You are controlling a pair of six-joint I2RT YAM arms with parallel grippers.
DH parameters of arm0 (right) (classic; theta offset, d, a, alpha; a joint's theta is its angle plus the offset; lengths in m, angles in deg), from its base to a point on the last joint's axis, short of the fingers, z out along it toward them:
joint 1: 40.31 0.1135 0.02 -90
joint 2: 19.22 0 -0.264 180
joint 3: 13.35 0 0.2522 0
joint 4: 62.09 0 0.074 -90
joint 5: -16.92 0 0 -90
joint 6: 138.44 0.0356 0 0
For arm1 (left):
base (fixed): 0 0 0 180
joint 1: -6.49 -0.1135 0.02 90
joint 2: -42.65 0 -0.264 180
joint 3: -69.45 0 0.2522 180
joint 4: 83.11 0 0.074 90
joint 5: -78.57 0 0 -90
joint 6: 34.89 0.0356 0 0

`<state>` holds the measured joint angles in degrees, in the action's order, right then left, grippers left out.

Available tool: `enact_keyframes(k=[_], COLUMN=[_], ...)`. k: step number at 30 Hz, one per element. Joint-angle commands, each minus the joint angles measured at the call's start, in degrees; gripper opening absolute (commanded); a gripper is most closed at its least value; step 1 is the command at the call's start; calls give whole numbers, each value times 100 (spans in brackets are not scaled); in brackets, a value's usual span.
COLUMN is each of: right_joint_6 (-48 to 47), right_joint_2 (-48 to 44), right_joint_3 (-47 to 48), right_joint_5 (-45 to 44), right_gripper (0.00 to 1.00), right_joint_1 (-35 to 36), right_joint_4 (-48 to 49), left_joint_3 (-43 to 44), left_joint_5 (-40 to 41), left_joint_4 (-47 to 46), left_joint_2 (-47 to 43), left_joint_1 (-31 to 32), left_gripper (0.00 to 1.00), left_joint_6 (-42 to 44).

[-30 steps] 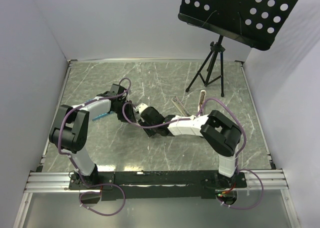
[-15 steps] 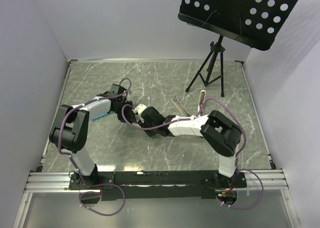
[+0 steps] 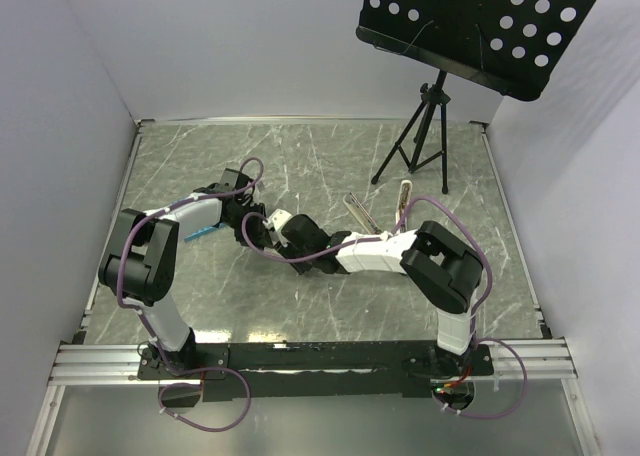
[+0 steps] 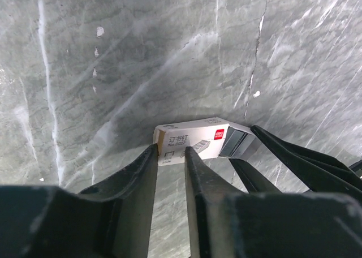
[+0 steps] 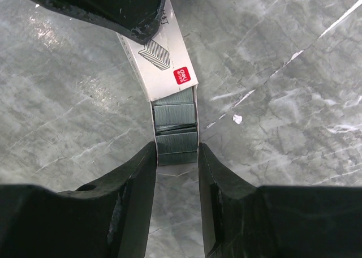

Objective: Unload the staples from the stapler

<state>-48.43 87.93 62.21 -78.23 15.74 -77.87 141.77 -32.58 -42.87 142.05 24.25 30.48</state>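
Observation:
The stapler (image 3: 358,212) lies opened out on the table right of centre, its silvery channel beside a narrow white part (image 3: 405,192). Its staples are too small to make out there. Both grippers meet over a small white staple box (image 3: 276,219) at mid-table. My left gripper (image 4: 169,153) is part open, its fingertips at the end of the box's printed white sleeve (image 4: 192,139). My right gripper (image 5: 176,150) is shut on the box's inner tray (image 5: 176,134), which is slid partly out of the sleeve (image 5: 161,65) and shows dark grey metal strips.
A black tripod (image 3: 420,141) with a perforated black music-stand tray (image 3: 480,26) stands at the back right. White walls enclose the grey marble table (image 3: 300,306) on three sides. Purple cables loop off both arms.
Both grippers and the box between them have barely moved. Their jaws look unchanged.

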Motion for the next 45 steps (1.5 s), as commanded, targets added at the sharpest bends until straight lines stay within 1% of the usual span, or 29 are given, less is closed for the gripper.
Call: enact_keyframes(k=[1, 3, 6, 9, 14, 17, 20, 23, 26, 28, 31, 33, 35, 40, 45], right_joint_6=[-423, -563, -722, -792, -897, -871, -836, -775, -783, -775, -713, -722, -765, -783, -713], right_joint_2=[-98, -203, -353, -423, -344, -274, -327, -397, -309, -274, -274, -257, -239, -151, -186], right_joint_3=[-308, -457, -660, -731, -643, -538, -546, -625, -564, -555, -590, -573, -538, -432, -458], right_joint_5=[-4, 101, 373, 480, 445, 261, 225, 172, 190, 198, 190, 216, 251, 163, 102], right_gripper=[38, 38, 38, 38, 38, 38, 38, 38, 37, 37, 36, 36, 36, 36, 36], right_joint_1=[11, 11, 28, 37, 116, 204, 301, 301, 292, 301, 301, 292, 301, 301, 301], right_joint_4=[176, 526, 790, 879, 510, 230, 229, 255, 229, 237, 343, 369, 387, 378, 413], left_joint_3=[182, 199, 190, 182, 173, 164, 94, 59, 50, 41, 58, 85, 102, 102, 32], left_joint_5=[-293, -398, -513, -574, -610, -575, -523, -251, -171, -74, -100, -179, -337, -487, -522], left_joint_4=[6, -2, -55, -73, -99, -99, -117, -20, -3, 24, 42, 68, 50, 6, -73], left_joint_2=[71, 71, 63, 54, 10, -34, -131, -183, -236, -245, -201, -131, -78, 1, -69], left_joint_1=[26, 26, 35, 35, 43, 52, 70, 70, 79, 79, 87, 114, 140, 237, 298], left_gripper=[32, 33, 33, 32, 32, 35, 38, 40, 43, 43, 41, 34, 32, 30, 32], left_joint_6=[115, 142, 186, 221, 274, 300, 248, 186, 160, 133, 177, 212, 265, 274, 151])
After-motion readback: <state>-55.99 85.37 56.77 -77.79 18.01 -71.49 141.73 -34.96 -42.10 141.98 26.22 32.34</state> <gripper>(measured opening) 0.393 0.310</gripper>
